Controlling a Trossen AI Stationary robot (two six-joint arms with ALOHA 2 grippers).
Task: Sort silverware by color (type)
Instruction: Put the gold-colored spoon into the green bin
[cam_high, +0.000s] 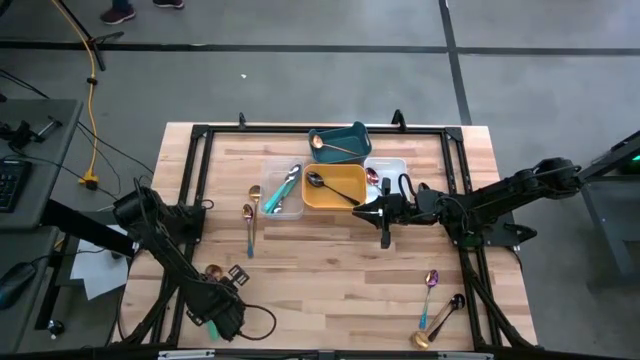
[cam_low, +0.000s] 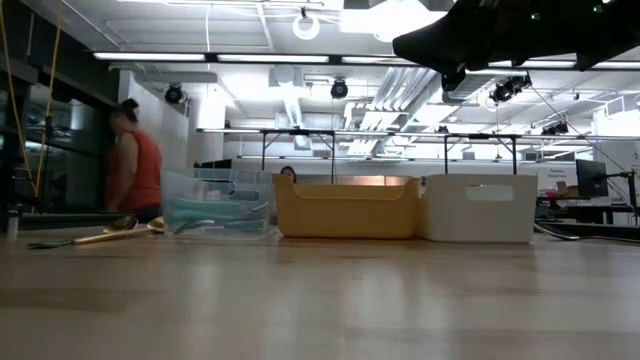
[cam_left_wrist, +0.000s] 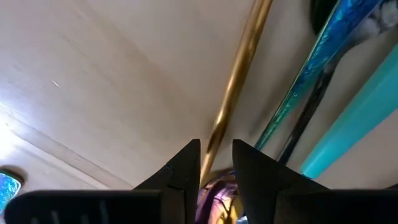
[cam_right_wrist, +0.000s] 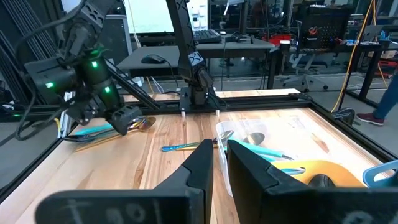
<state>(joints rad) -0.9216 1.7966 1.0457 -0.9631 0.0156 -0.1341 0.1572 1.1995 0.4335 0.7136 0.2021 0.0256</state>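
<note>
From above, four trays cluster at the far middle of the table (cam_high: 300, 270). The yellow tray (cam_high: 333, 198) holds one black spoon (cam_high: 322, 183). Behind it, the teal tray (cam_high: 345, 131) holds a gold spoon (cam_high: 330, 147). Touching its left side, the clear tray (cam_high: 290, 211) holds teal-handled spoons (cam_high: 284, 187). On its right, the white tray (cam_high: 396, 164) holds a pink-purple spoon (cam_high: 372, 177).

A loose gold spoon and a blue-handled one lie just left of the clear tray. A pink spoon (cam_high: 430, 290), a dark spoon (cam_high: 450, 305) and a gold one (cam_high: 422, 340) lie well in front of the yellow tray, to its right.

The right gripper (cam_high: 386, 238) hovers just in front of the white tray. The left gripper (cam_high: 215, 274) is low over the table, well in front and left of the yellow tray.

At table height, the clear tray (cam_low: 215, 230), yellow tray (cam_low: 345, 210) and white tray (cam_low: 478, 208) stand in a row. Teal handles show through the clear wall, and a gold spoon (cam_low: 105, 237) lies left of them. A person (cam_low: 135, 165) stands in the room behind.

At the left wrist, the left fingers (cam_left_wrist: 180, 171) are partly open over a gold handle (cam_left_wrist: 239, 74). A teal handle (cam_left_wrist: 367, 112) and an iridescent one (cam_left_wrist: 311, 74) lie beside it.

At the right wrist, the right fingers (cam_right_wrist: 202, 165) are nearly together with nothing between them. Ahead are the clear tray (cam_right_wrist: 305, 134) with its teal-handled spoons (cam_right_wrist: 261, 149) and the yellow tray (cam_right_wrist: 311, 168). Farther off, the left gripper (cam_right_wrist: 127, 121) has a gold spoon bowl (cam_right_wrist: 146, 123) at its tip.
</note>
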